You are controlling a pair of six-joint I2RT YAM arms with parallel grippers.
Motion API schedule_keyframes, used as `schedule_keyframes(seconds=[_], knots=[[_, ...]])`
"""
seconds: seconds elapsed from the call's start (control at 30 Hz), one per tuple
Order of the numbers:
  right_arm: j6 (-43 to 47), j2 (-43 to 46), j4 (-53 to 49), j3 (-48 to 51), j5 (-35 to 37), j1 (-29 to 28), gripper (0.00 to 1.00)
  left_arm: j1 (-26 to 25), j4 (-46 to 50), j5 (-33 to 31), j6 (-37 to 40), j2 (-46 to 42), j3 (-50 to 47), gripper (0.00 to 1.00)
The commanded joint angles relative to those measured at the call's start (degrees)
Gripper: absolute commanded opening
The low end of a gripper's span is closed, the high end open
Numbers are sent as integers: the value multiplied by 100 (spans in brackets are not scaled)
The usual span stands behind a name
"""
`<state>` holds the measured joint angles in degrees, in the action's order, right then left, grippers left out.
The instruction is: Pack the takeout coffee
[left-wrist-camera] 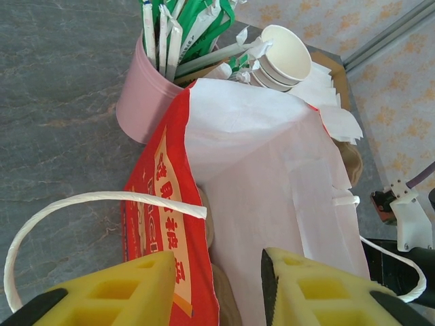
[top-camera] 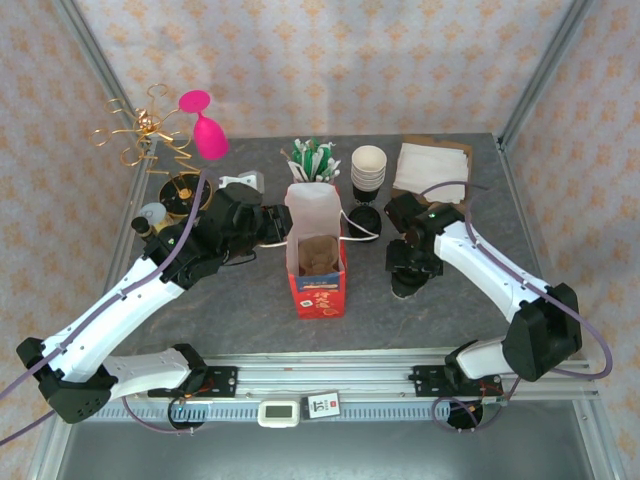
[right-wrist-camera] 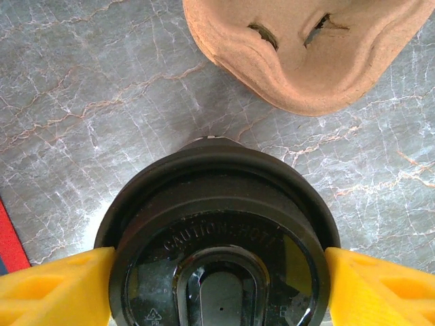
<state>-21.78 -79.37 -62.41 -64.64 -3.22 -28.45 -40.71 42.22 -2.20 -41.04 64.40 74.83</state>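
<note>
Straddling the upright takeout coffee (right-wrist-camera: 216,224) from above, my right gripper (right-wrist-camera: 219,288) is closing both pads (right-wrist-camera: 61,288) toward its rim. It stands on the table (right-wrist-camera: 81,102), just right of the paper bag (top-camera: 320,297), whose wall my left gripper's (left-wrist-camera: 219,288) parted fingers bracket.

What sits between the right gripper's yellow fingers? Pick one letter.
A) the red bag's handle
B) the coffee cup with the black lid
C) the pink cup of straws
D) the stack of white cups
B: in the right wrist view the coffee cup, black lid up, sits between the yellow fingers of the right gripper.
</note>
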Motion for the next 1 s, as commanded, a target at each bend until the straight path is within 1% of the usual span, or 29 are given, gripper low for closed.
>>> schedule_keyframes(seconds=[0.0,0.23,0.37,0.57,0.7,0.83,0.9,0.97], knots=[[21,-32,-36,127,99,41,73,45,79,-71,-18,-4,15,41],[16,70,-56,120,50,41,66,56,220,-38,-92,20,59,44],[-18,141,-123,-23,41,41,65,53,324,112,-139,44,124,49],[-48,197,-300,-364,94,41,64,54,586,153,-81,131,179,54],[-55,228,-425,-538,111,41,63,49,637,461,84,374,203,58],[-82,237,-569,-672,151,41,62,45,547,621,205,562,262,57],[-98,254,-618,-751,140,41,62,46,569,494,253,651,301,57],[-98,281,-669,-818,113,41,61,46,691,287,280,777,385,49]])
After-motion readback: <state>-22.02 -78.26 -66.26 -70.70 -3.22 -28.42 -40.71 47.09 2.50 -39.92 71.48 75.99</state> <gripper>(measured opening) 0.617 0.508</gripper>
